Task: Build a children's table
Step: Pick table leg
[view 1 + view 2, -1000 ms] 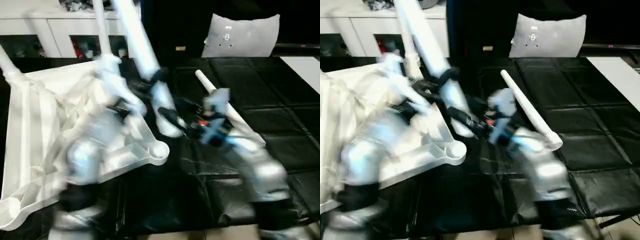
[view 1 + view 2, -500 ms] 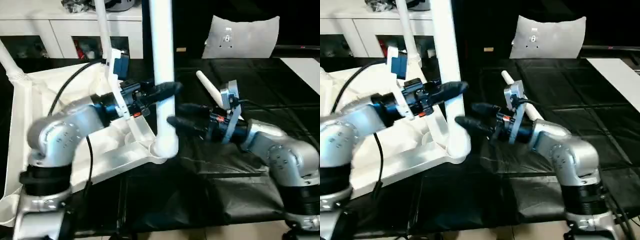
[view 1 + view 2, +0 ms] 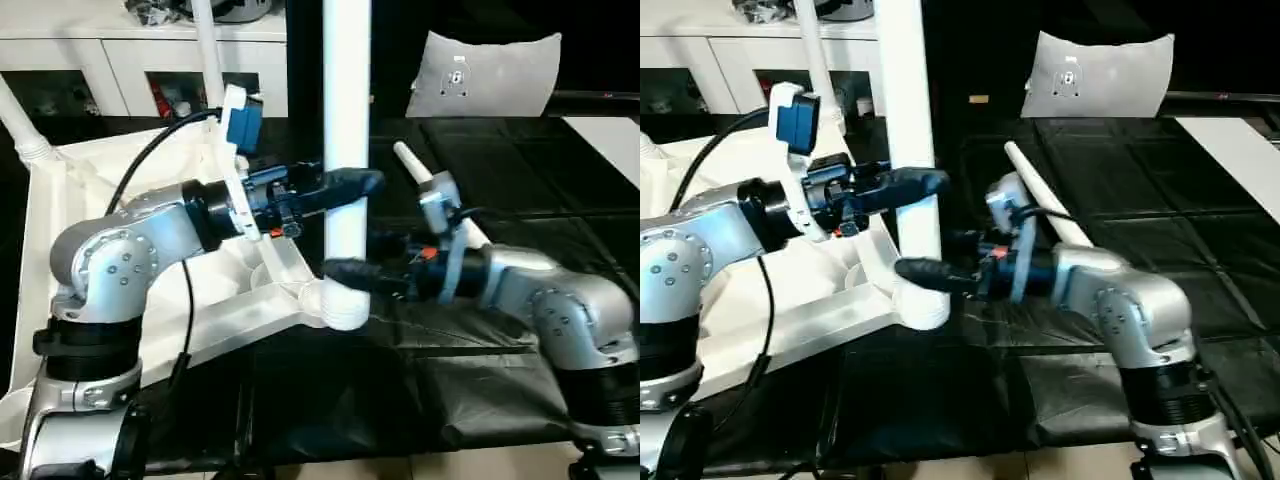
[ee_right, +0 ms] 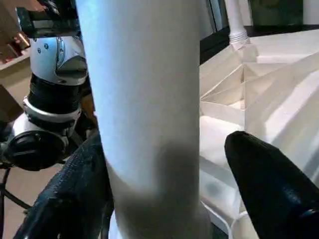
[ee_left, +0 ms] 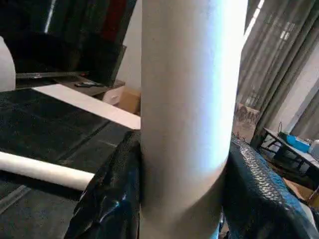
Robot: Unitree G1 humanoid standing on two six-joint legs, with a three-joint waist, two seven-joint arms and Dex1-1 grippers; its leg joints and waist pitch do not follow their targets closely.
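The upturned table top fills the frame's left on the black desk. An upright leg is held beside its near corner socket at centre, the left gripper clamped on it. The right gripper, fingers apart, straddles its base. A spare leg lies behind, a white cabinet upper left.

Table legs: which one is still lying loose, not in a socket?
The leg lying flat on the black mat, behind the right gripper. Of the other three, two stand upright in the tabletop corners and one is held by the left gripper.
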